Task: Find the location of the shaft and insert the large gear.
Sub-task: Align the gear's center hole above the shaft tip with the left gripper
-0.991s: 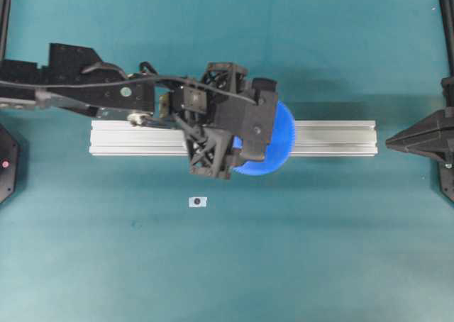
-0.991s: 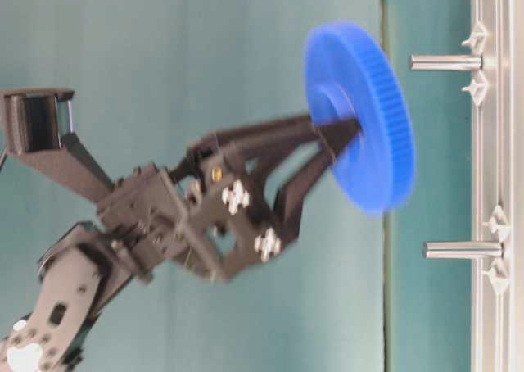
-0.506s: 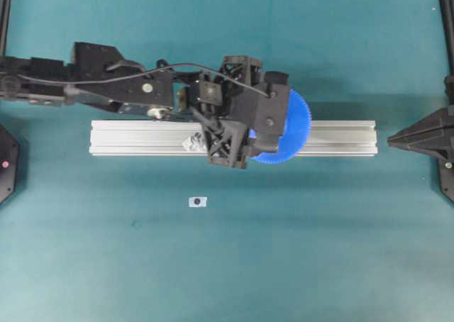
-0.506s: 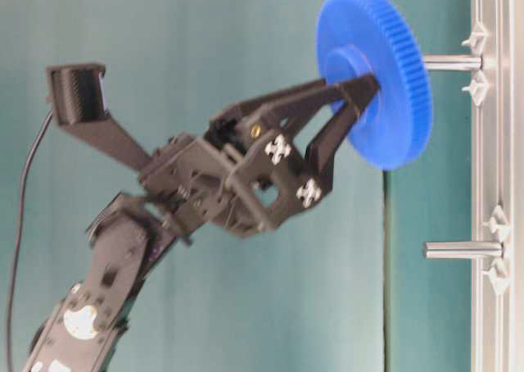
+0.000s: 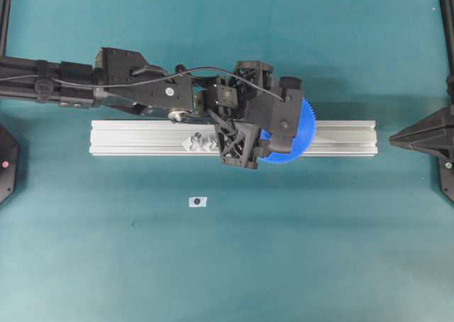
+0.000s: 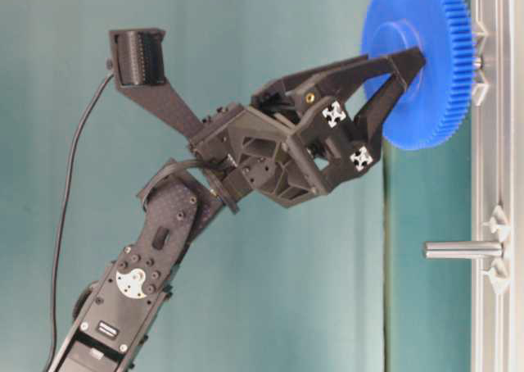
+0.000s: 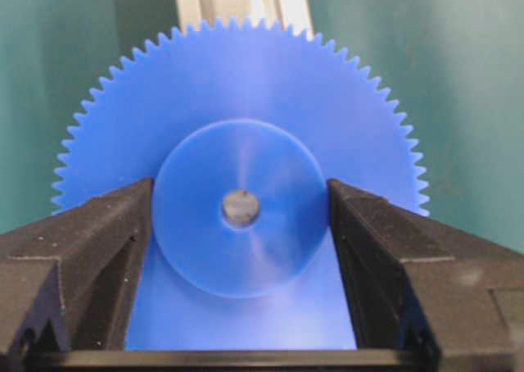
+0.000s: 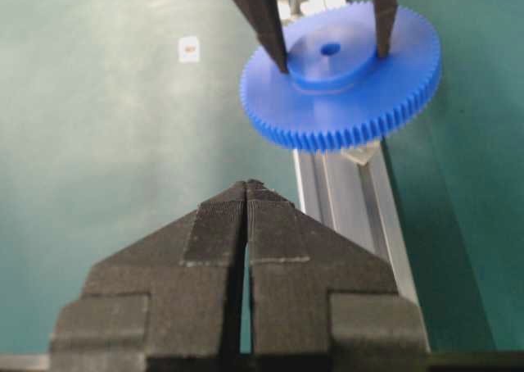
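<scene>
Lowered since earlier: large gear (image 6: pixel 426 56) now partway onto shaft (image 7: pixel 241 207).
Left gripper (image 7: pixel 241 201) clamped on hub; keep gear level, press straight down.

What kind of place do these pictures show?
Probably a robotics test bench: a teal mat, a grooved aluminium rail with upright metal pins, and a black left gripper holding a bright blue toothed plastic gear.

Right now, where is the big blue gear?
The large gear sits right of the middle in the overhead view, over the silver rail. The left gripper pinches its round hub, and the shaft shows in its centre hole.
</scene>
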Controlling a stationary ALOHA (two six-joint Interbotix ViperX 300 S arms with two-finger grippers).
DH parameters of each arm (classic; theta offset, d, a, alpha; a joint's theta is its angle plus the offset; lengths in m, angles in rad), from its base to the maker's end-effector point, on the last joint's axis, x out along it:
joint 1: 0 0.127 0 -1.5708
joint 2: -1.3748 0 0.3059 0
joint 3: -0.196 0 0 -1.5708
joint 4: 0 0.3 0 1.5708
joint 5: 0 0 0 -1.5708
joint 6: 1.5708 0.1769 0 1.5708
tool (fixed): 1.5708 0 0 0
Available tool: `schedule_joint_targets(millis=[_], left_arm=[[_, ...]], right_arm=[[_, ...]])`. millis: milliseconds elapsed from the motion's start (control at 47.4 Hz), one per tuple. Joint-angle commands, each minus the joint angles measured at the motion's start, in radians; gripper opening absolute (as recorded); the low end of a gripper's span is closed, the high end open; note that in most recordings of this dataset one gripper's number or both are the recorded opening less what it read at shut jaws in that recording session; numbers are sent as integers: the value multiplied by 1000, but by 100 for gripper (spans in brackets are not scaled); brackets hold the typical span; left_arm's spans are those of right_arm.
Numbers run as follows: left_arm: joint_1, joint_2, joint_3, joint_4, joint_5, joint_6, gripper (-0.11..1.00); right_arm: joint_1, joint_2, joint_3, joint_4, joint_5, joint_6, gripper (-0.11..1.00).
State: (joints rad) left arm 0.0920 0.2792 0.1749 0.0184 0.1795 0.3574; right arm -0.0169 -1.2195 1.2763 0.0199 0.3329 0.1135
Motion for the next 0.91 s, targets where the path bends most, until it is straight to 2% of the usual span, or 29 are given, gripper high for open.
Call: schedule_joint_targets(millis=[0,464,886], left_arm=[[14,-18,-26,3,-8,2,71],[64,0,-67,3,6,3,71],[64,11,-94,3,64,-2,71]], right_arm=[[-3,9,-11,0,-5,8,0],[-3,8,-6,-2,-5,8,0],[-3,8,-6,-2,-6,8,0]])
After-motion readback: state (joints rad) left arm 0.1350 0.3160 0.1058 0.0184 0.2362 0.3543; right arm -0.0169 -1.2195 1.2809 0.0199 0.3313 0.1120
